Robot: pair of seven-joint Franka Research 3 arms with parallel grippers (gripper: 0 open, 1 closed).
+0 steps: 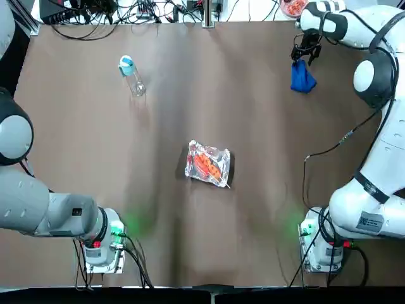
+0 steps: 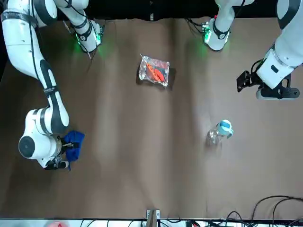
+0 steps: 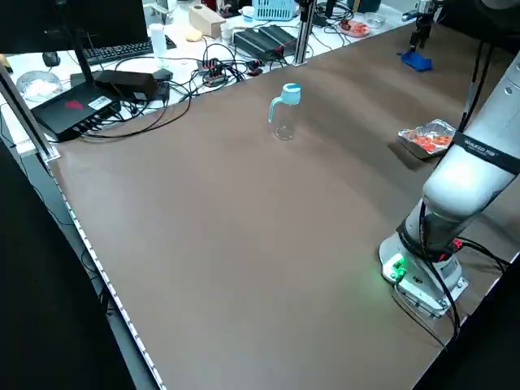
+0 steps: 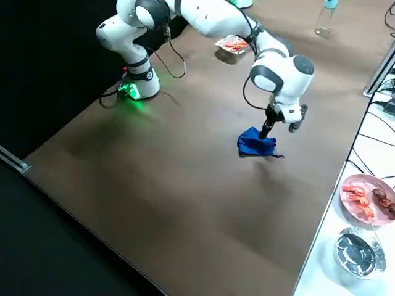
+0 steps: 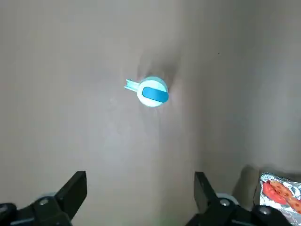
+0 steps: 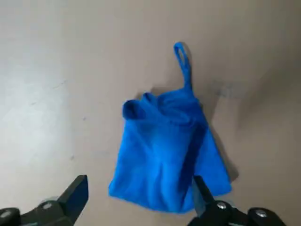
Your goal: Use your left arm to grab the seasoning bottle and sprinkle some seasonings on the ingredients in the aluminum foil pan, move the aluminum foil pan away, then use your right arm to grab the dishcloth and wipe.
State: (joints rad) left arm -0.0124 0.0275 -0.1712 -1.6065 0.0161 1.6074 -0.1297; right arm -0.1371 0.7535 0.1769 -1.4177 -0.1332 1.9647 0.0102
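Note:
The seasoning bottle [image 1: 131, 75] stands upright at the far left of the table, clear with a light-blue cap [image 5: 151, 92]. My left gripper [image 5: 140, 195] hovers open above the table short of it, seen from the front as a dark gripper [image 2: 246, 81]. The aluminum foil pan [image 1: 209, 164] sits mid-table holding orange-red ingredients [image 1: 206, 166]. The blue dishcloth [image 1: 302, 76] lies bunched at the far right. My right gripper [image 6: 140, 197] is open just above the dishcloth [image 6: 164, 155], one finger on each side of its near edge.
A round pink dish [image 4: 367, 200] with reddish food and a round foil dish [image 4: 355, 250] sit on the white bench beyond the table's far edge. Cables [image 1: 114, 12] and boxes [image 3: 77, 106] line that edge. Both arm bases [image 1: 101, 250] stand at the near edge.

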